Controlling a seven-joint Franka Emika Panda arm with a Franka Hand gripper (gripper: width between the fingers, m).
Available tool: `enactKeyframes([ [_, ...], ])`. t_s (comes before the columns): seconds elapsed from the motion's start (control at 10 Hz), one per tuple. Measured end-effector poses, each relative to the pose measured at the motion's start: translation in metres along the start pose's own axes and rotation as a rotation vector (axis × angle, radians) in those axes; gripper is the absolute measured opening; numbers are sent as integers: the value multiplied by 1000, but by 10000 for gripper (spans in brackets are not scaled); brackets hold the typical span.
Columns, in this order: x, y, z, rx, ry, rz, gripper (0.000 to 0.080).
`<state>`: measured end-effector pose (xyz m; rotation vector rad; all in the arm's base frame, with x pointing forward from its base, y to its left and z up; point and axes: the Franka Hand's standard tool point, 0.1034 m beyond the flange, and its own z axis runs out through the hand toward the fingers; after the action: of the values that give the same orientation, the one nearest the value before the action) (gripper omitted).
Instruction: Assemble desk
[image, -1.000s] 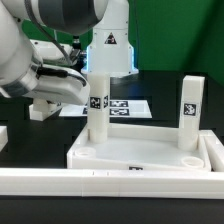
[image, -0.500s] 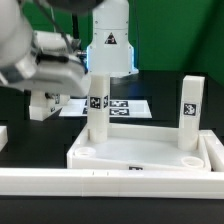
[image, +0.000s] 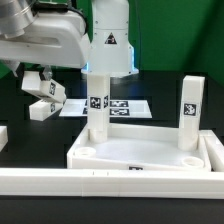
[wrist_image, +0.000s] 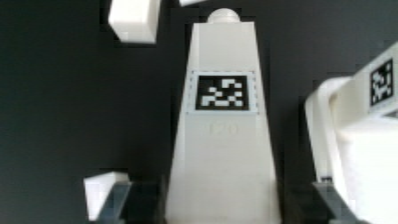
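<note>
**Lifted: third leg in hand, two already standing**

Since a second ago my arm has risen and swung toward the exterior view's left, and the tool (image: 45, 86) has carried the third leg (image: 47, 90) up with it. The leg now hangs tilted, well apart from the desk top (image: 140, 148). The wrist view shows the tool (wrist_image: 222, 196) clamped on that third leg (wrist_image: 222, 130), a finger on either flank and the tag facing the camera.

Done, as I judge it: the first leg (image: 97, 105) and the second leg (image: 190, 108) stand upright in the far corners of the desk top. I cannot tell from here whether they are seated home.

Left to do: the front socket (image: 85, 155) on the exterior view's left and its partner socket (image: 190, 160) on the right are both bare. The third leg must travel over and go into one of them. A loose block (image: 40, 112) lies just under my tool, and I take it for the fourth leg, untouched. So I reckon the job about half done, with two legs yet to fit.
</note>
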<state>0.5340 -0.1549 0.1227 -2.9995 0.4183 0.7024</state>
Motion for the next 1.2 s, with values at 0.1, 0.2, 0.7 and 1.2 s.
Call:
enactKeyframes([
  [0.1,2,-1,-1,1,70,-2,295],
  [0.2,5,-4,-3,0,140,-8,295],
  [0.7,6,-47,-60,14,454,-49,295],
  [1.2,7,-64,-65,10,458,-36,295],
])
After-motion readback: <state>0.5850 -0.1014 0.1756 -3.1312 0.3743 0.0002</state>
